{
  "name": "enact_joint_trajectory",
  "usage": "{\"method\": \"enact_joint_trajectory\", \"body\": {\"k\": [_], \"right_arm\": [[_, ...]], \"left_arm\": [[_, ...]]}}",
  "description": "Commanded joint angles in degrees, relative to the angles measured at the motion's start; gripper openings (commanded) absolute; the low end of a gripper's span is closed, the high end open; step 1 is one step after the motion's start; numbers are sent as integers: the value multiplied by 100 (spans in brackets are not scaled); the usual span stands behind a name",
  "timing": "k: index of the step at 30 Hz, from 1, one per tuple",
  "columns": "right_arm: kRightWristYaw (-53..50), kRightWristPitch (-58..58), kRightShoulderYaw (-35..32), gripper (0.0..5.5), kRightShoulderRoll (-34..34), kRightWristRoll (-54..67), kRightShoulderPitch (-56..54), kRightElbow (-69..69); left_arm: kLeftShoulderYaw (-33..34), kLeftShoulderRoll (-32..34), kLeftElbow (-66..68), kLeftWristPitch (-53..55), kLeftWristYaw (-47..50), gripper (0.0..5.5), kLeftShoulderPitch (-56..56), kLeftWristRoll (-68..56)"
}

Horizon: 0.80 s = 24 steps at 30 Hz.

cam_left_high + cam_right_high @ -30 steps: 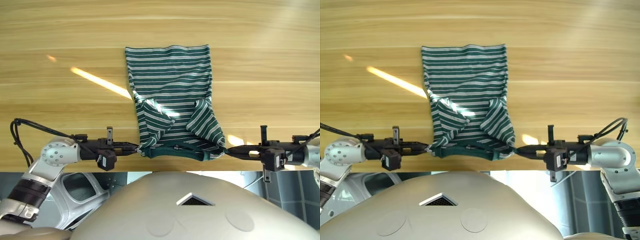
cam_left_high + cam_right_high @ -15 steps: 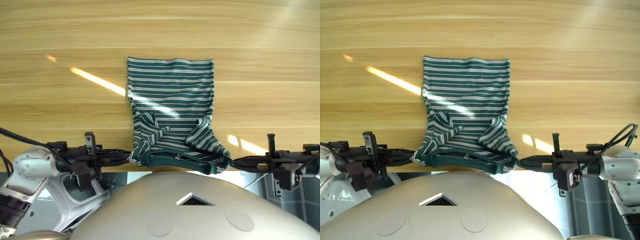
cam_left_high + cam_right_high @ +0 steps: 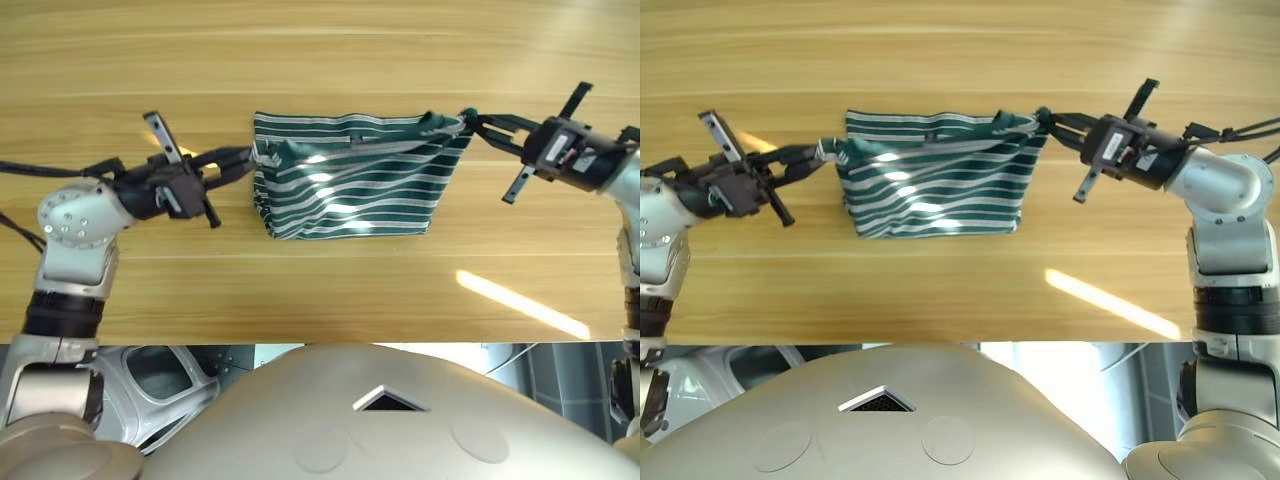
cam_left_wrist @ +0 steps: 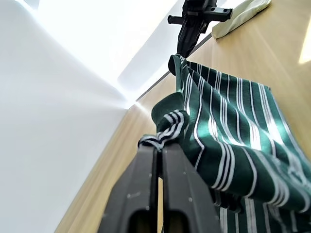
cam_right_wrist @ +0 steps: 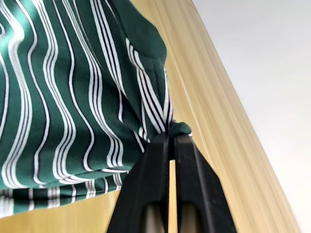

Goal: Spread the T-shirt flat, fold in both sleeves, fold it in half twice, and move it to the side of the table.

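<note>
Left eye view: green-and-white striped T-shirt (image 3: 350, 185) was folded over on the wooden table (image 3: 300, 290), around the table's middle, with the fold along its near edge. Left gripper (image 3: 252, 156) was clamped on the shirt's far left corner, and right gripper (image 3: 468, 120) was clamped on the far right corner. The far edge was strung between them.

Right eye view: same layout, one arm at each side, shirt spanning the gap between the two grippers.

Left wrist view: left fingers were pinched narrow with a bunch of striped fabric caught at the tips. The shirt ran off to the right gripper at the opposite corner. A pale cloth-like item (image 4: 240, 13) lay on the table beyond.

Right wrist view: right fingers were nearly together, gripping a tuck of green fabric, with striped cloth spreading away and table behind.
</note>
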Motion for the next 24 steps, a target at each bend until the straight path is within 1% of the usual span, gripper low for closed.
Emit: {"method": "enact_joint_trajectory", "body": {"k": [1, 8, 13, 17, 20, 24], "right_arm": [[-366, 40, 376, 0, 279, -686, -460, 485], [-1143, -5, 1101, 0, 968, -1802, -1206, 1790], [-1743, -68, 1347, 0, 1431, -2233, -1801, 2876], [-2138, -236, 1546, 0, 1680, -2495, -2124, 3736], [-2420, -354, 1682, 0, 1858, -2650, -2332, 4350], [-2505, -485, 1770, 0, 2004, -2683, -2491, 4867]], "left_arm": [[-178, -491, 1265, -65, 213, 1, -976, 702], [-670, -1039, 4148, -379, 1088, 1, -2643, 2265], [-999, -1269, 5620, -284, 1838, 1, -3327, 3021], [-1275, -1500, 6249, 11, 2411, 1, -3607, 3518], [-1437, -1700, 6525, 267, 2658, 1, -3650, 3773], [-1568, -1988, 6759, 744, 2989, 1, -3640, 3990]]}}
